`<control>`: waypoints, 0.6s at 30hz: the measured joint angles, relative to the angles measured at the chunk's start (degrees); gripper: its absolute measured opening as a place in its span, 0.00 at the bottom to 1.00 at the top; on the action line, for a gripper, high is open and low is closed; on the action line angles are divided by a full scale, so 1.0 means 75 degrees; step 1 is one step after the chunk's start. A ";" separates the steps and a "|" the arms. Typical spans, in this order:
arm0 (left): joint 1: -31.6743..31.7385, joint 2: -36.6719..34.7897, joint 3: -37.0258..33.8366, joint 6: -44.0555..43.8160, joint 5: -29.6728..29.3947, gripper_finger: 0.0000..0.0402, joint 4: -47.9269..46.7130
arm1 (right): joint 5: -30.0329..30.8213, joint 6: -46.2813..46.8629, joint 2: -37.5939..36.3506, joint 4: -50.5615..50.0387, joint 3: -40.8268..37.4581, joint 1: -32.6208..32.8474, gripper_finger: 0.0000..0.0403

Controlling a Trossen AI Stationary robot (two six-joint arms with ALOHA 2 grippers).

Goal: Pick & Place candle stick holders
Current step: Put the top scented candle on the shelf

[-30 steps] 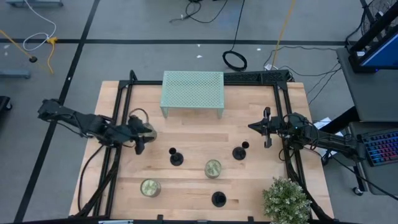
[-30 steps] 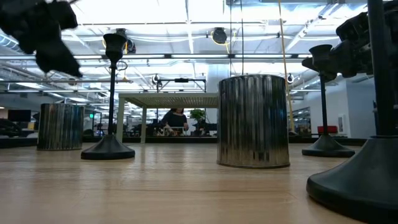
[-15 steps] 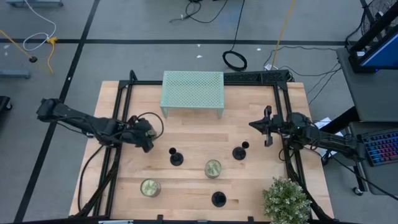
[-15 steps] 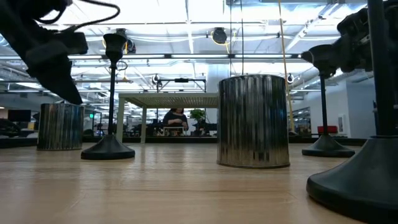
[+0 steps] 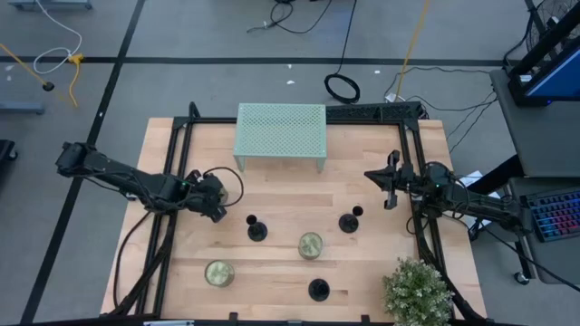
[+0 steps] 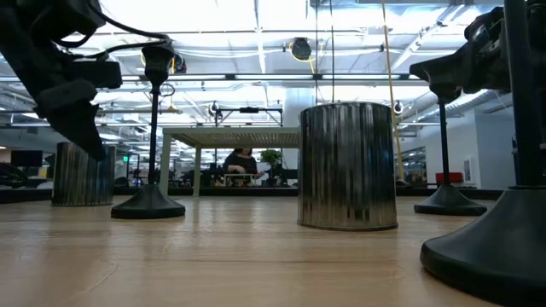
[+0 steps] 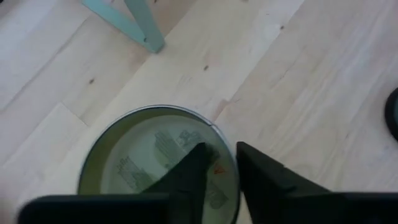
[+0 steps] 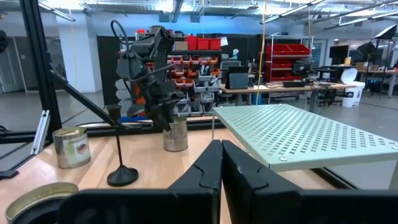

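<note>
Left gripper (image 5: 215,201) sits at nine o'clock on the table, over a tin (image 7: 158,158) — you're still at the reach.

Low view: slim black candle stick holders (image 6: 150,128) stand upright, untouched.

Left wrist view: jaws narrowly parted. Close them on the tin's rim.

Right gripper (image 8: 221,163), at three o'clock, is pressed together.

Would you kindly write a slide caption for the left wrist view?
Left end effector poised above a round tin on the wooden table.
</note>
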 joint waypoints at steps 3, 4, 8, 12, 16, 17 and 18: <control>0.0000 -0.0049 0.0011 -0.0177 0.0030 0.05 0.0007 | 0.0015 -0.0008 0.0000 0.0003 0.0000 0.0000 0.00; 0.0000 -0.0075 0.0051 -0.0278 0.0129 0.03 0.0002 | 0.0019 -0.0013 0.0000 0.0003 -0.0002 0.0000 0.00; -0.0034 -0.0068 0.0510 -0.0386 0.0753 0.02 -0.0059 | 0.0023 -0.0016 0.0000 0.0003 -0.0001 0.0000 0.00; -0.0296 0.0088 0.1446 0.0184 0.1122 0.02 0.0009 | 0.0023 -0.0016 0.0000 0.0000 -0.0002 0.0000 0.00; -0.0580 0.0449 0.2664 0.1401 0.0705 0.01 -0.0121 | 0.0026 -0.0016 0.0000 0.0003 -0.0002 0.0000 0.00; -0.0579 0.0568 0.2991 0.1779 0.0573 0.01 -0.0176 | 0.0026 -0.0012 0.0000 0.0003 -0.0002 0.0000 0.00; -0.0540 0.0707 0.3294 0.2200 0.0457 0.01 -0.0258 | 0.0024 0.0007 0.0000 0.0003 0.0001 0.0000 0.00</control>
